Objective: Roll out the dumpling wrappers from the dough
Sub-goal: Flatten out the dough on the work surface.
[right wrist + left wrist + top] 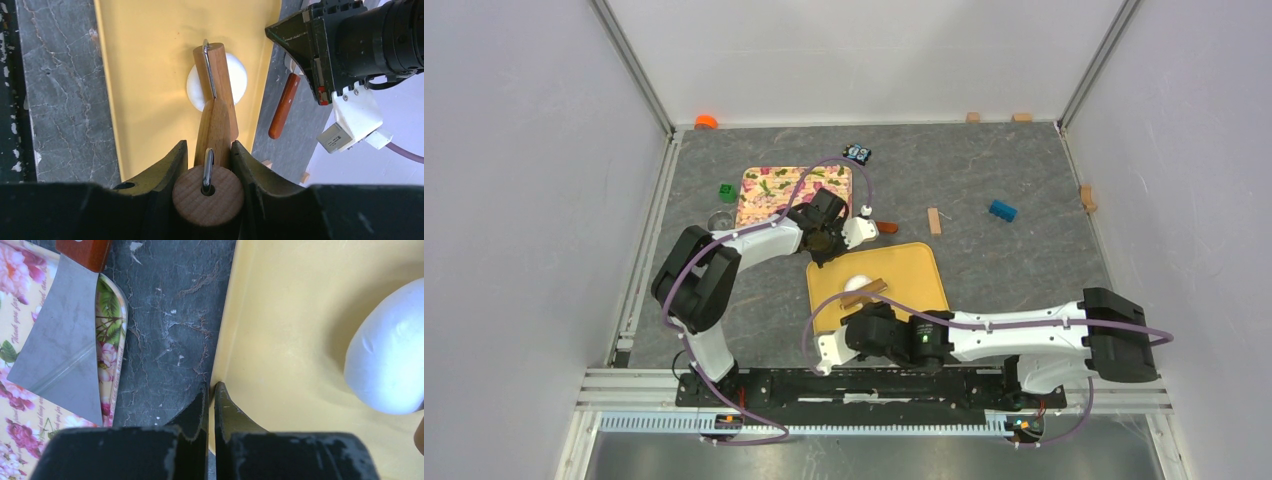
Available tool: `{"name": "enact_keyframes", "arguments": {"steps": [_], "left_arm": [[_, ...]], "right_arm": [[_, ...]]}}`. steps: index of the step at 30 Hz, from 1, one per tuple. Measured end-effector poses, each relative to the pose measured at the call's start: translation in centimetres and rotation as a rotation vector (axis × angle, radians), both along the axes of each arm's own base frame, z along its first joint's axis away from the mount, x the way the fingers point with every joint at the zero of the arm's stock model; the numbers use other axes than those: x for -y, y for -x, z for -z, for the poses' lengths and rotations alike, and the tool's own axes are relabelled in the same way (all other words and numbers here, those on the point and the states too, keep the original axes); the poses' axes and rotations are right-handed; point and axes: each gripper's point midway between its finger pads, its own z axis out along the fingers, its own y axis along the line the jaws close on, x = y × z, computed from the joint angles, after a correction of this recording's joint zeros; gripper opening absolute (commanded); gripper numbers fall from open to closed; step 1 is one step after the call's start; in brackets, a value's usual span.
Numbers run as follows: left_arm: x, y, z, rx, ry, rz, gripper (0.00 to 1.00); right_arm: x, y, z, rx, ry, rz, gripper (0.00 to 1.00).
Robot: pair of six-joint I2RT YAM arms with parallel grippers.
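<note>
Looking from above, I see the dough (857,283) on the yellow board's (919,270) left half; the left wrist view shows my left gripper (210,392) clenched on the board's edge, dough off to the side; the right wrist view shows my right gripper (207,150) grasping the rolling pin (216,125), which points straight over the dough.

Pin (215,125) atop dough (239,80) blocks access; yellow board's (150,75) R side bare.

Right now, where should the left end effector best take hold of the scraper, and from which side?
Take the reddish wooden handle, coming down from above and closing across its width. It is thick and rounded and lies on the table, while the metal blade is thin and lies flat across the floral tray.
</note>
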Motion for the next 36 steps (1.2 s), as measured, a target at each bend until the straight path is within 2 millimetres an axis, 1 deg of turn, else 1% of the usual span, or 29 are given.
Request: {"name": "enact_keyframes", "arguments": {"steps": [2,4,7,10,13,17,21,24,28,30,34,36], "left_arm": [[0.0,0.0,0.0,0.000,0.000,0.000,0.02],[0.0,0.0,0.0,0.001,-0.002,0.000,0.02],[0.0,0.0,0.0,0.004,-0.005,0.001,0.02],[0.0,0.0,0.0,0.008,-0.011,0.001,0.02],[0.0,0.0,0.0,0.011,-0.015,0.000,0.02],[0.0,0.0,0.0,0.012,-0.017,0.001,0.02],[0.0,0.0,0.0,0.012,-0.017,0.001,0.02],[0.0,0.0,0.0,0.012,-0.017,0.001,0.02],[0.0,0.0,0.0,0.012,-0.018,0.001,0.02],[0.0,0.0,0.0,0.013,-0.018,0.001,0.02],[0.0,0.0,0.0,0.013,-0.019,0.002,0.02],[0.0,0.0,0.0,0.014,-0.020,0.002,0.02]], "right_arm": [[0.0,-0.2,0.0,0.002,0.004,-0.009,0.00],[-0.2,-0.8,0.0,0.002,0.005,-0.014,0.00],[-1.1,-2.3,-0.1,0.011,0.009,-0.007,0.00],[-1.6,-2.9,-0.1,0.017,0.015,-0.005,0.00],[-1.6,-2.3,0.0,0.014,0.012,-0.007,0.00],[-0.6,-0.5,0.2,0.003,0.003,-0.009,0.00],[0.2,0.3,0.1,0.000,-0.006,-0.012,0.00],[-0.1,-0.4,0.2,0.005,-0.003,-0.007,0.00],[-1.5,-2.3,0.1,0.032,0.020,0.002,0.00],[-2.0,-2.8,0.1,0.043,0.031,0.000,0.00],[-2.0,-2.7,0.1,0.041,0.033,0.003,0.00],[-1.7,-2.0,0.3,0.035,0.029,0.004,0.00]]}}
